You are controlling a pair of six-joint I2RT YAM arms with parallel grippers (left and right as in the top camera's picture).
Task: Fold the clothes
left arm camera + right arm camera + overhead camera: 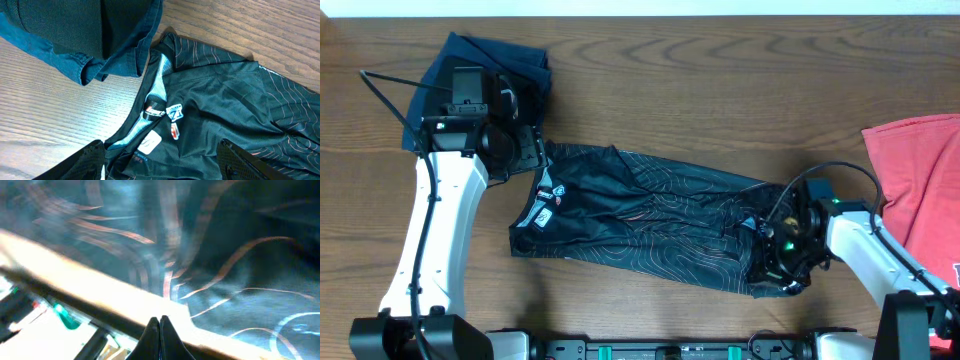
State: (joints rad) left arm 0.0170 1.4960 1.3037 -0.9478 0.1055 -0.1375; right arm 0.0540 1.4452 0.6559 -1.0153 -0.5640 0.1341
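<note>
Labels [172,115] at jersey [230,100] collar unreadable; left hand [162,162] spread, right hand [160,326] pressed together.

And there's the jersey [650,215], centre stage
Black, thin orange-white contour lines, pale-blue collar lining, white logo patches; ten o'clock, navy-blue garment [495,60]; three o'clock, red T-shirt [920,180]; table [720,90] brown woodgrain.

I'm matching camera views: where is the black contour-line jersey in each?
Overhead: jersey lies across the picture's centre.
Left wrist: jersey fills right and lower frame, collar central.
Right wrist: jersey, blurred, fills the upper frame.
Shared landmark: its orange-white contour lines.
</note>
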